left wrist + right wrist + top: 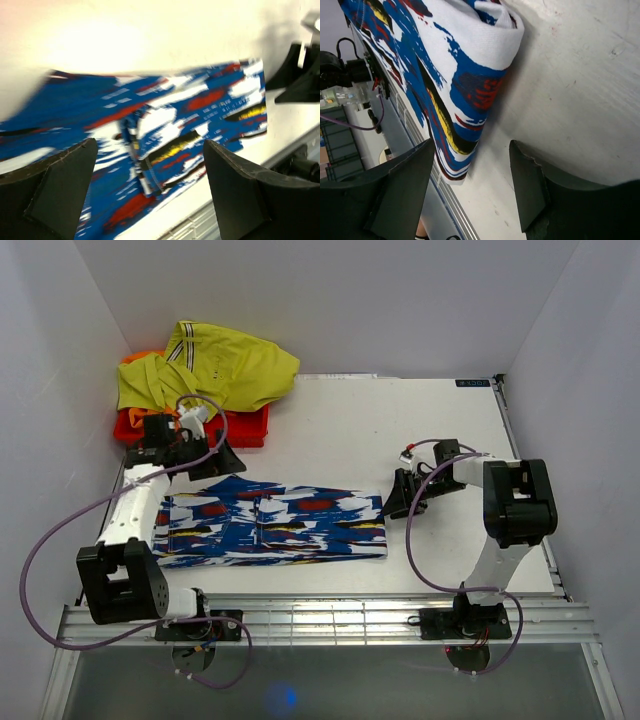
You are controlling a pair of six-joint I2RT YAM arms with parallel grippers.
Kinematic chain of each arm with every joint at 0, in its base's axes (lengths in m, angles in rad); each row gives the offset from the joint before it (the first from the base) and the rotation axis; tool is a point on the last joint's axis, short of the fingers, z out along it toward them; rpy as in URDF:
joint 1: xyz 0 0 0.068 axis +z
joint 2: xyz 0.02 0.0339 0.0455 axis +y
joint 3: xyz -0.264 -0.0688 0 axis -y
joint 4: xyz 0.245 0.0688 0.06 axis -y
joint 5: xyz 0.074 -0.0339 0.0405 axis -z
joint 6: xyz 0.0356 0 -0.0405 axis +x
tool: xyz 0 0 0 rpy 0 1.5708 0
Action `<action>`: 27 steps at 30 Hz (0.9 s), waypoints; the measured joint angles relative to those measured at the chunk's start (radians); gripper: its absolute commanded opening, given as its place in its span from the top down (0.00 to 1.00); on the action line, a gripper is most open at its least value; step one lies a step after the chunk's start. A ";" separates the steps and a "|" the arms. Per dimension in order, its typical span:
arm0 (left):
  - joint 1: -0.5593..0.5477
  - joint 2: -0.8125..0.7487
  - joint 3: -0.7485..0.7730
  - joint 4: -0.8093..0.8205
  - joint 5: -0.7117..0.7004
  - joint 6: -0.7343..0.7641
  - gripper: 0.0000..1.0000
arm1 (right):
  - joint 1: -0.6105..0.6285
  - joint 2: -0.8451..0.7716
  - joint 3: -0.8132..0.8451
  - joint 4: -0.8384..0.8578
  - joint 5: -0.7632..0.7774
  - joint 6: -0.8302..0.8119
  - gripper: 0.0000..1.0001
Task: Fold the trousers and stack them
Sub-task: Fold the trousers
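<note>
Hovering over the far edge of the trousers (270, 525), toward the table's (400, 430) left edge, the left gripper (212, 462) is holding nothing. Its wrist view is showing both fingers (55, 190) spread wide, with patterned cloth between them. The right gripper (393, 502) is sitting low just beside the trousers' right end, also spread open and empty. Its fingers (400, 190) are framing bare table and the folded end of the cloth (455, 65) without gripping it. The trousers are lying flat as a long folded strip along the near edge, left of centre. A yellow-green garment (215, 365) is lying heaped on an orange one (240, 425) in the far left corner.
</note>
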 measured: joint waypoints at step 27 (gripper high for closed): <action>0.826 0.079 0.060 -0.351 0.102 0.599 0.06 | -0.328 -0.078 0.073 -0.176 0.011 -0.216 0.92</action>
